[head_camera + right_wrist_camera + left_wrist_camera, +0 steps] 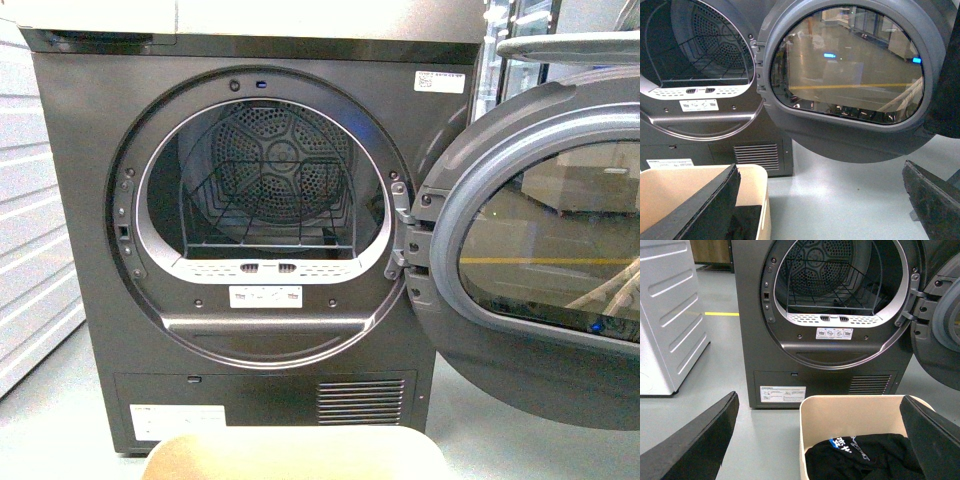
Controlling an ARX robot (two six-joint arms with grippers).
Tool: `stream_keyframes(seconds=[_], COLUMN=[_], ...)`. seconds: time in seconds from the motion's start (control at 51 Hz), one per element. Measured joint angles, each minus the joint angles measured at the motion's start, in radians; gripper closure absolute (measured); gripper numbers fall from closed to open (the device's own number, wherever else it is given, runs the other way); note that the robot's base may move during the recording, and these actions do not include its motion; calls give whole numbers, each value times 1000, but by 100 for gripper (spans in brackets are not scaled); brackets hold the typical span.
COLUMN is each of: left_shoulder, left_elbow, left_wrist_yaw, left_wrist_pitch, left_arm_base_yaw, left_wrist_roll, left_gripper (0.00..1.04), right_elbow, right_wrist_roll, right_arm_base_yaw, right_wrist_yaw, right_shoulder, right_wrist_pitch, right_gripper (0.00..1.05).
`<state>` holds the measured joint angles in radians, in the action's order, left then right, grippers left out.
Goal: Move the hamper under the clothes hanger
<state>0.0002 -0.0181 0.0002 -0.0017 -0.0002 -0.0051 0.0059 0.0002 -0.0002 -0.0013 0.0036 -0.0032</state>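
Observation:
The beige hamper (295,455) stands on the floor right in front of the dryer; only its rim shows in the front view. Black clothing with a printed patch (865,460) lies inside it. My left gripper (820,405) is open and straddles the hamper's (850,412) left wall: one finger (695,440) hangs over the floor, the other (932,435) over the hamper's inside. My right gripper (821,170) is open too, one finger (710,205) over the hamper's (680,187) right end, the other (932,195) over bare floor. The clothes hanger is out of view.
The dark grey dryer (90,250) fills the front view, with a wire rack (265,215) in its drum. Its round glass door (540,260) is swung open to the right, above the floor. A white appliance (665,330) stands at the left, beside a yellow floor line (721,314).

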Motion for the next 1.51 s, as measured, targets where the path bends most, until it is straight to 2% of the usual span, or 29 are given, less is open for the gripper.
stream_keyframes(seconds=[0.705, 0.725, 0.764, 0.784, 0.842, 0.901, 1.019, 1.195, 1.352, 1.509], left_shoulder=[0, 12, 118, 173, 367, 548, 787, 1262, 1627, 1813], left_elbow=[0, -5, -72, -93, -148, -206, -263, -392, -554, -632], left_wrist_yaw=[0, -26, -163, -201, -222, -191, -102, 71, 56, 25], left_wrist_pitch=[0, -19, -171, -199, -166, -51, 121, 332, 352, 386], left_arm_base_yaw=[0, -10, -63, -78, -96, -79, -26, 21, 23, 11], left_wrist_roll=[0, -19, -110, -137, -205, -219, -213, -109, -11, -14], left_gripper=[7, 7, 7, 7, 7, 7, 7, 7, 7, 7], right_elbow=[0, 0, 9, 24, 64, 110, 198, 307, 404, 501], right_wrist_roll=[0, 0, 9, 18, 39, 45, 45, 47, 49, 48], right_arm_base_yaw=[0, 0, 5, 7, 15, 20, 33, 56, 91, 131], right_wrist_yaw=[0, 0, 10, 10, -10, -43, -65, -83, -72, -51], right_shoulder=[0, 0, 16, 39, 236, 489, 829, 1222, 1472, 1674], right_wrist_pitch=[0, 0, -27, -56, 10, 184, 383, 515, 575, 576], right_gripper=[8, 8, 8, 8, 8, 8, 8, 8, 8, 8])
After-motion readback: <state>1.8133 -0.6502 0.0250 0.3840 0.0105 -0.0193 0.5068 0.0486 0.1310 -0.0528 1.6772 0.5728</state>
